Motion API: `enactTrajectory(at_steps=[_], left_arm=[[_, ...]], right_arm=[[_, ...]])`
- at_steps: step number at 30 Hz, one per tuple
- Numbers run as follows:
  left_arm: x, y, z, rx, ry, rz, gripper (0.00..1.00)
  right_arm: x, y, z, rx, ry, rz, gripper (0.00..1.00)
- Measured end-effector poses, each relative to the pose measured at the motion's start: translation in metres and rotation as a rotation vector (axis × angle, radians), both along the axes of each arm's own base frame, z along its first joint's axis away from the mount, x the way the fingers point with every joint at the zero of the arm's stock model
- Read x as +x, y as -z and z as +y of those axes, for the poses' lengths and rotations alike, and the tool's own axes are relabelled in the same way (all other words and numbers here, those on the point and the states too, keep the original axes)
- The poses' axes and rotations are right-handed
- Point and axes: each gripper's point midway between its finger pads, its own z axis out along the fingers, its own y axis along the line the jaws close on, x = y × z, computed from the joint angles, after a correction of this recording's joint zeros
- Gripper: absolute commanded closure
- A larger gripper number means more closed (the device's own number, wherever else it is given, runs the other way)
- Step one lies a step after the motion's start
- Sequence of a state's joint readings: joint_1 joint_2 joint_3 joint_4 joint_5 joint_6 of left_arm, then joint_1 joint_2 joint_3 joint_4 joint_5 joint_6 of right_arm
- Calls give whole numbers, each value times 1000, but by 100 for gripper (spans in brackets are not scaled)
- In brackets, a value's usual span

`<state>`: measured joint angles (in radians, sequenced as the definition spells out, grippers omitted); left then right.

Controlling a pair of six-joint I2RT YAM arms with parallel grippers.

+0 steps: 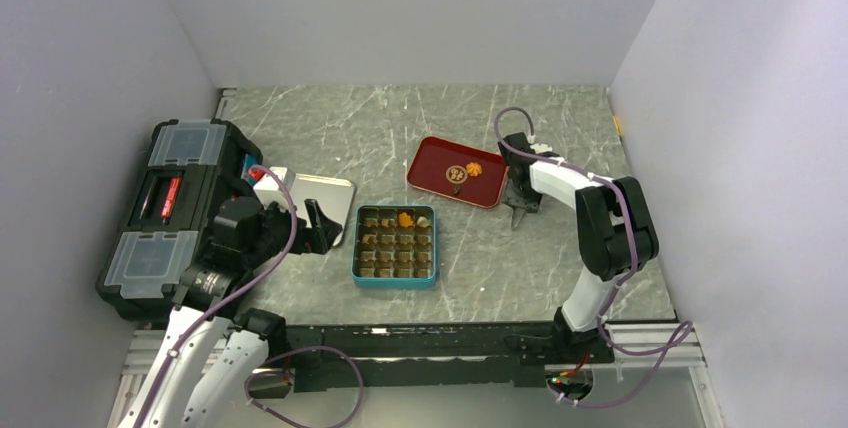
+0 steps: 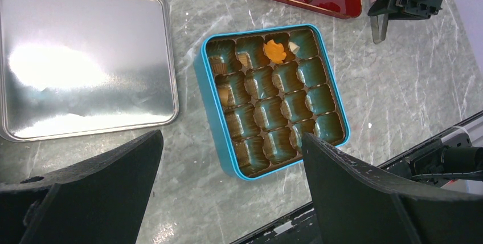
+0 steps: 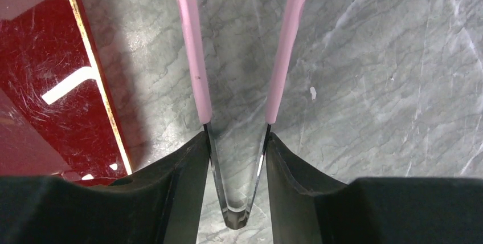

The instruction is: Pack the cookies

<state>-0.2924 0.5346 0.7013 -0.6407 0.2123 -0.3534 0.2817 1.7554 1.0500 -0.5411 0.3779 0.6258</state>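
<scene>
Grey marbled surface (image 1: pixel 520 278) fills a booth with pale lilac walls. At the lower left of the overhead view the left arm climbs from its base, folds sharply at the elbow and holds its wrist level beside a black toolbox (image 1: pixel 165 208). The left pincer (image 2: pixel 230 141) points toward frame centre with its fingers spread fully apart and nothing between them.

Just right of it, mid-frame, sits the teal tin (image 2: pixel 226 154) with its grid of brown compartments. A shiny metal lid (image 2: pixel 85 61) lies flat to its left. In the tin's far row an orange flower cookie (image 2: pixel 275 51) fills the third compartment, and a cream lump (image 2: pixel 294 47) sits in the corner compartment beside it.

At the lower right the right arm stands up from its base, bends at a high elbow and reaches toward the upper centre, wrist turned down. The right pincer (image 3: pixel 236 138) is partly closed, its fingers pressed against both sides of the pink-sleeved tongs (image 3: pixel 193 56) near their joined end. The tongs' arms splay outward over bare surface, just right of the red tray (image 1: pixel 432 160).

On that tray, farther back, lie a second orange flower cookie (image 1: pixel 473 169) and a small oval dark-brown cookie (image 1: pixel 455 174), close together.
</scene>
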Motion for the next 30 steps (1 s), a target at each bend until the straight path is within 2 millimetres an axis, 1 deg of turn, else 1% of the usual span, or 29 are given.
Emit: enactTrajectory(at_steps=[4,14,18,21,26,30], left_arm=[[0,0,0,0,0,0,1],[1,2,0,3,0,9,1],[1,3,0,4,0,13,1],[1,3,0,5,-2,15,1],[6,8,4,21,-31,36,1],[12,14,9,56,-66,84,1]], right_arm=[[2,0,-1,7,5,-4,48],[5,-2,1,24,2,-7,43],[3,-7,0,20,0,-3,41],[4,-20,0,22,-5,-22,41],[12,-59,1,40,-20,-112,41],[11,-86,2,51,-38,-169,40]])
